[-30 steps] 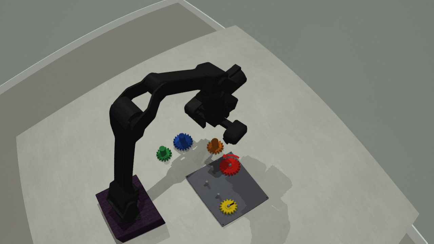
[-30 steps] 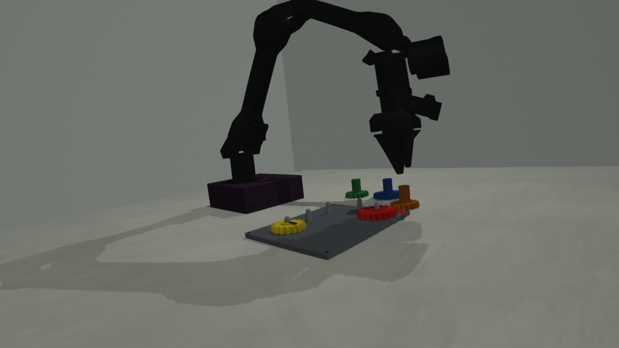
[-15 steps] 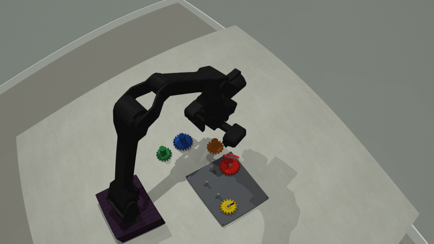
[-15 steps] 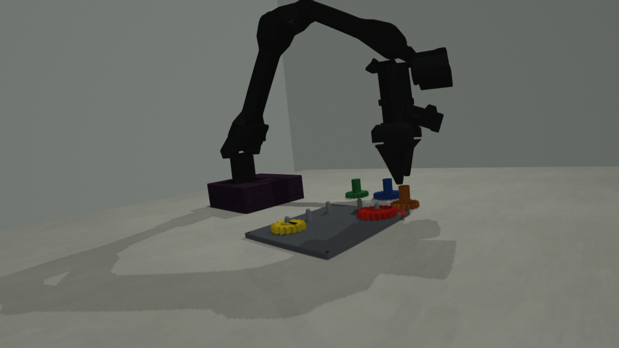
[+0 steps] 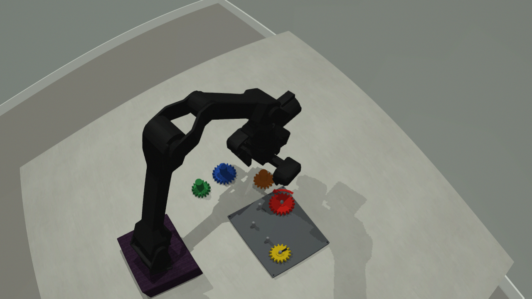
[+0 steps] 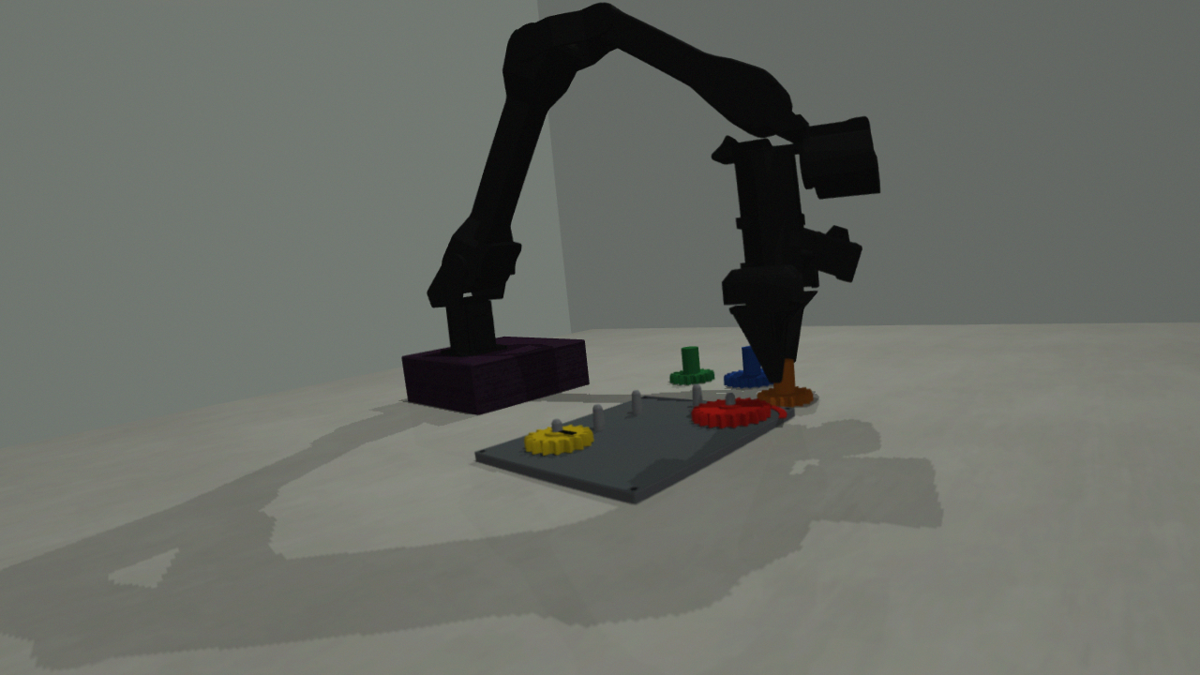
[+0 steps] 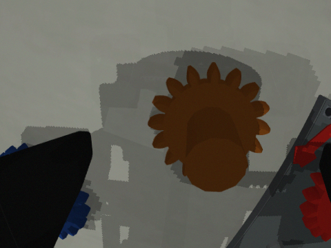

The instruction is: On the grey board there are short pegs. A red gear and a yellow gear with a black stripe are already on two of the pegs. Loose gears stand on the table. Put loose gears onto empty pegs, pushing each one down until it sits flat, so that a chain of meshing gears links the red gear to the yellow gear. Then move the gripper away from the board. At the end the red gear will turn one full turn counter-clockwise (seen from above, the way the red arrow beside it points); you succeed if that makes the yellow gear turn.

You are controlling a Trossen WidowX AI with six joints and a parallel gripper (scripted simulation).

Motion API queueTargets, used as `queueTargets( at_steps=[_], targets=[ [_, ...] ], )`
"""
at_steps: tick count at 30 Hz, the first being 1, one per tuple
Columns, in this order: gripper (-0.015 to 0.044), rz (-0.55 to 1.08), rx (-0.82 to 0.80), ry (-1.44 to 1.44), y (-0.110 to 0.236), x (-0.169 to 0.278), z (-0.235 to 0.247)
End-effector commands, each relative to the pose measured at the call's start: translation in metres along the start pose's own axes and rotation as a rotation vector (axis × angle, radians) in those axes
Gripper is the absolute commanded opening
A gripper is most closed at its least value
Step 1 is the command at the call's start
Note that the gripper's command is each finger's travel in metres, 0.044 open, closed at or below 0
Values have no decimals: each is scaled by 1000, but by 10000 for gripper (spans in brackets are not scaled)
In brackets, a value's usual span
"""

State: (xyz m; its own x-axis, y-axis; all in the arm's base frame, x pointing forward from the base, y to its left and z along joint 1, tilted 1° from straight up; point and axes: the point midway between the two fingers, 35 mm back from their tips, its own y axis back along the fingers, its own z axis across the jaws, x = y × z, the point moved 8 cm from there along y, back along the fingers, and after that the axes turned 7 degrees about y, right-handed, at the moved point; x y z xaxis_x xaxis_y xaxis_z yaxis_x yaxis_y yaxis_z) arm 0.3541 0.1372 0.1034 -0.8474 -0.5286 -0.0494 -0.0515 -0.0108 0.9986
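My gripper (image 6: 784,369) (image 7: 212,151) is open and points down, its fingers on either side of the orange gear's handle, touching nothing that I can see. The orange gear (image 5: 262,180) (image 6: 797,396) (image 7: 210,93) stands on the table by the board's corner. The blue gear (image 5: 224,174) (image 7: 80,213) and green gear (image 5: 200,188) (image 6: 691,376) stand farther left. The grey board (image 5: 297,228) (image 6: 621,470) bears the red gear (image 5: 277,208) (image 6: 729,413), the yellow gear (image 5: 279,256) (image 6: 558,442) and three bare pegs, one near red (image 5: 259,205), one in the middle (image 5: 253,225), one near yellow (image 5: 267,239).
The red arrow (image 5: 284,190) (image 7: 305,156) lies beside the red gear, close to the orange gear. The arm rises from a dark purple base (image 5: 185,265) (image 6: 536,369) left of the board. The arm's shadow falls across the table and board.
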Motion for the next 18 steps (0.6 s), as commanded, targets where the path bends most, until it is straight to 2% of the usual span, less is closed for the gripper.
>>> queueTargets(
  at_steps=[1,13,18],
  targets=[
    [414,-1,3,4,-1,0,0],
    [99,-1,3,4,-1,0,0],
    [65,-1,3,4,-1,0,0]
  ],
)
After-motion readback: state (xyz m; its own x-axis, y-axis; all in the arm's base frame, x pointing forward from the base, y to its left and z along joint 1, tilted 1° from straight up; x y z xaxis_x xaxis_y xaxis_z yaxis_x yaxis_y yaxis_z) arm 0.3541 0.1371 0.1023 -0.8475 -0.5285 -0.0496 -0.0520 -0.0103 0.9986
